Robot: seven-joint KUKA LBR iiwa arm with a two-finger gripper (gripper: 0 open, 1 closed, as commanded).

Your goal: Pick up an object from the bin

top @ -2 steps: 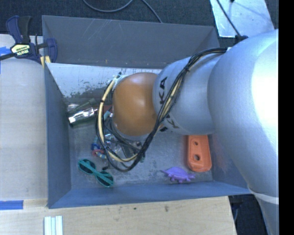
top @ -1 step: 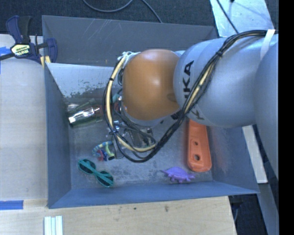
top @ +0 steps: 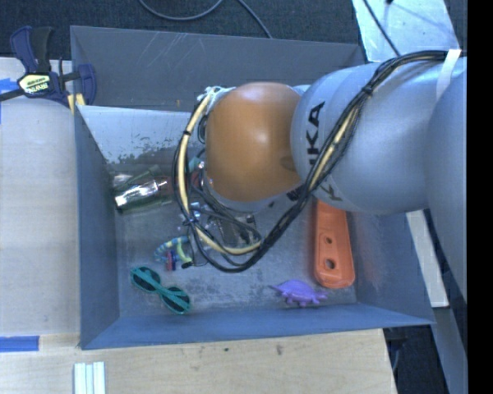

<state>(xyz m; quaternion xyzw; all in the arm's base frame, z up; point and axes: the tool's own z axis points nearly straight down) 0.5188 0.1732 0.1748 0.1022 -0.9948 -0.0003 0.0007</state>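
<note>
My gripper (top: 219,230) is low in the middle of the bin (top: 94,220), tucked under the arm's (top: 378,138) round orange cover (top: 251,138), so I cannot tell if it is open or closed, or has anything. Just beside it, toward the lower left corner, lies a small toy (top: 177,254) of many colours, too jumbled to name. A shiny metal cup (top: 141,192) lies tipped by the left wall. Teal glasses (top: 160,290) sit in the lower left corner, a bumpy purple toy (top: 300,293) by the lower wall, and a flat orange handle (top: 333,249) with holes by the right wall, its top hidden under the arm
</note>
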